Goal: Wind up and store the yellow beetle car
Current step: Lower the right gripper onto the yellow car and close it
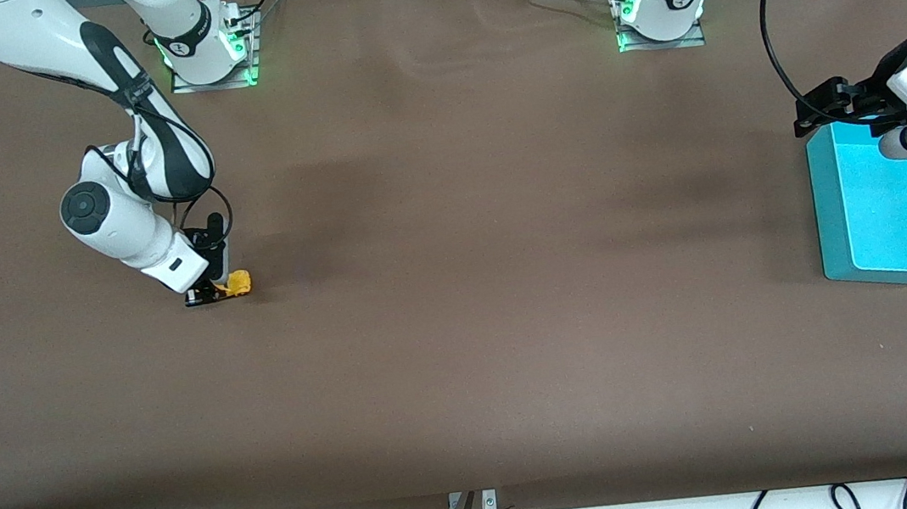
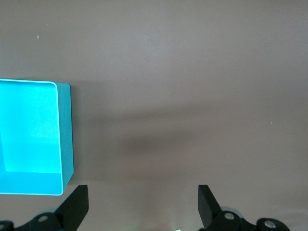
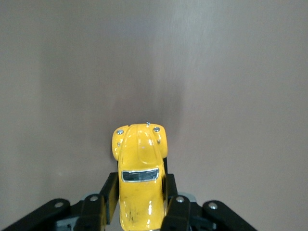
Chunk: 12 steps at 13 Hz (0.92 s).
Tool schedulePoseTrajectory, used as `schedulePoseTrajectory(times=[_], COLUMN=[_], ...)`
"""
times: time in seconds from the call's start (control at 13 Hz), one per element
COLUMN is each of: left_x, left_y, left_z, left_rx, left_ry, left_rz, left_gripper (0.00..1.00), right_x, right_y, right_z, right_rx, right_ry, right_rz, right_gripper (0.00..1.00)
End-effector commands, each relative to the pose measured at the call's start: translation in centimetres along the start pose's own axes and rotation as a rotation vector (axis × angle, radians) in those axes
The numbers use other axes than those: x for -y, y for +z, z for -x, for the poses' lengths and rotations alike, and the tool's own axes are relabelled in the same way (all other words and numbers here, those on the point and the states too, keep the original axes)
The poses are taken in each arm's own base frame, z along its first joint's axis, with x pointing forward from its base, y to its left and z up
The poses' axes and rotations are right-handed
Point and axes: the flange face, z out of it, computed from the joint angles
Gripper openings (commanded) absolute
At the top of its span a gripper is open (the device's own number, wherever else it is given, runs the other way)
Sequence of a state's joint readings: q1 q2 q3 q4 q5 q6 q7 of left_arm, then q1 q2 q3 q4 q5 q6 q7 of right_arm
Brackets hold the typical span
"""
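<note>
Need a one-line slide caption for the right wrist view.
Right gripper shut on the yellow car, nose pointing away over bare brown table.

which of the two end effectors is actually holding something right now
The right end effector, low at the right arm's end of the table, is shut on the tiny rounded yellow toy car. The left end effector hangs open beside the turquoise plastic bin.

The small rounded yellow beetle car [image 3: 140, 185] has a glossy, smooth painted shell with shiny silver headlights and a dark glassy windscreen. The black fingers [image 3: 174, 211] of the right gripper [image 1: 212, 294] clamping its sides look like matt plastic. The brown table covering [image 1: 457, 288] is matt and faintly grainy. The turquoise rectangular plastic bin [image 1: 831, 228] is smooth with a soft sheen.
</note>
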State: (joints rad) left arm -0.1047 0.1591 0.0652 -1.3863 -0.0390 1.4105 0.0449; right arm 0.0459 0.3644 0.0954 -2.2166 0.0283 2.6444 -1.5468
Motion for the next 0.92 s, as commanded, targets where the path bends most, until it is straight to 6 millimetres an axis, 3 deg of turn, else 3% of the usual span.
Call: schedulePoseTrajectory(times=[0.0, 0.23, 0.38, 0.84], left_x=[0.2, 0.2, 0.2, 0.2], left_y=[-0.3, -0.4, -0.3, -0.1], left_z=[0.0, 0.0, 0.0, -0.2], left_rx=[0.000, -0.002, 0.000, 0.003], left_ry=[0.017, 0.017, 0.019, 0.019], left_rz=[-0.020, -0.019, -0.019, -0.019], left_gripper=[1.00, 1.00, 1.00, 1.00], right_x=[0.1, 0.8, 0.9, 1.7], right_y=[-0.7, 0.9, 2.0, 2.8], right_z=[-1.1, -0.7, 1.6, 5.8], right_rx=[-0.013, -0.013, -0.012, -0.001], right_ry=[-0.013, -0.003, 0.041, 0.088], right_rz=[-0.015, -0.036, -0.043, -0.063], right_gripper=[0.00, 0.00, 0.00, 0.00])
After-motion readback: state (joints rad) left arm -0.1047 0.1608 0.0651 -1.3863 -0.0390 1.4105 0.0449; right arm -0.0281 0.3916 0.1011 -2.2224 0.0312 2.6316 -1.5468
